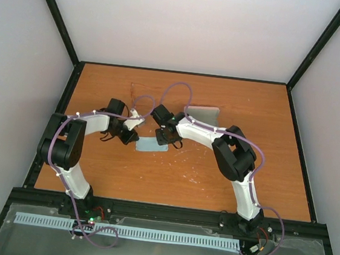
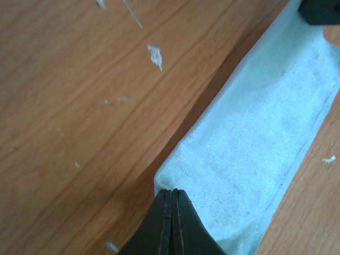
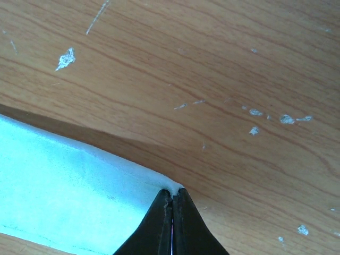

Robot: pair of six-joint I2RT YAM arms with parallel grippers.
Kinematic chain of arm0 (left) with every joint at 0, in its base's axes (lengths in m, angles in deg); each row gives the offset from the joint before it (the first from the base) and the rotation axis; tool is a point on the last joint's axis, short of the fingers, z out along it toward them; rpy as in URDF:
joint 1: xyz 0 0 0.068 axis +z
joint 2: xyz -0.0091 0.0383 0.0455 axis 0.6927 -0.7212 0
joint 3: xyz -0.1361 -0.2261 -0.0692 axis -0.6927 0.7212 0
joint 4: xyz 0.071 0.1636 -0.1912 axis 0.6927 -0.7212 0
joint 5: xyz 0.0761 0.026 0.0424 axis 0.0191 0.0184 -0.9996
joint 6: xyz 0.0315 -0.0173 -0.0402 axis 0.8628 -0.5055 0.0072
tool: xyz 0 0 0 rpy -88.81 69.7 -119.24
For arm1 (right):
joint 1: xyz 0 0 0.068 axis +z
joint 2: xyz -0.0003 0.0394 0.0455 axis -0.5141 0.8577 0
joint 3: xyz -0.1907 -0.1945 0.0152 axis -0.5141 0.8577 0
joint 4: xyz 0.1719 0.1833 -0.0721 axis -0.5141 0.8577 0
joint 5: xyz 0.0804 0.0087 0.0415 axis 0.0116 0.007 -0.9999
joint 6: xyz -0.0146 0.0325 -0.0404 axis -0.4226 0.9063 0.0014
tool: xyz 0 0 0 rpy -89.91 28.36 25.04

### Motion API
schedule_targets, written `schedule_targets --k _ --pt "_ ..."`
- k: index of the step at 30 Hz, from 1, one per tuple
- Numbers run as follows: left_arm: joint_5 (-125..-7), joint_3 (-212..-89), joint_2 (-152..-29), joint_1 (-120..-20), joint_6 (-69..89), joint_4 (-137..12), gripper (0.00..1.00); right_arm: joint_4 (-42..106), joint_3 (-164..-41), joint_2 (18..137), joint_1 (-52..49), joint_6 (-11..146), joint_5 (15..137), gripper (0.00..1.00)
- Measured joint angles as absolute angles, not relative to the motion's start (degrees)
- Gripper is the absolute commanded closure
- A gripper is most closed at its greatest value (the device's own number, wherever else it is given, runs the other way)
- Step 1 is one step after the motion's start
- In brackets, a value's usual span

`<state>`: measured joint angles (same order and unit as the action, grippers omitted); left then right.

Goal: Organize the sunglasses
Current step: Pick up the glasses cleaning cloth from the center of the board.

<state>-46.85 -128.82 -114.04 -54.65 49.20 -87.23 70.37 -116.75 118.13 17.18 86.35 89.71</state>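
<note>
The sunglasses do not show in any view. A light blue-grey cloth hangs stretched between my two grippers a little above the wooden table. My left gripper is shut on one corner of the cloth, with its jaws pressed together at the tip. My right gripper is shut on another corner of the cloth, with its jaws also pressed together. The right gripper's dark tip shows at the top right of the left wrist view.
A flat grey-blue piece lies on the table behind the right arm. The wood carries white scuff marks. Black frame rails border the table, and white walls stand behind and at both sides.
</note>
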Motion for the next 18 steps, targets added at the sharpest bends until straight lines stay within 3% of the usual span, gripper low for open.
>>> schedule_targets --k 18 --pt "-44.0 -136.7 -118.5 -59.2 46.0 -87.8 1.00 70.8 -116.2 114.1 14.0 86.8 94.3 0.97"
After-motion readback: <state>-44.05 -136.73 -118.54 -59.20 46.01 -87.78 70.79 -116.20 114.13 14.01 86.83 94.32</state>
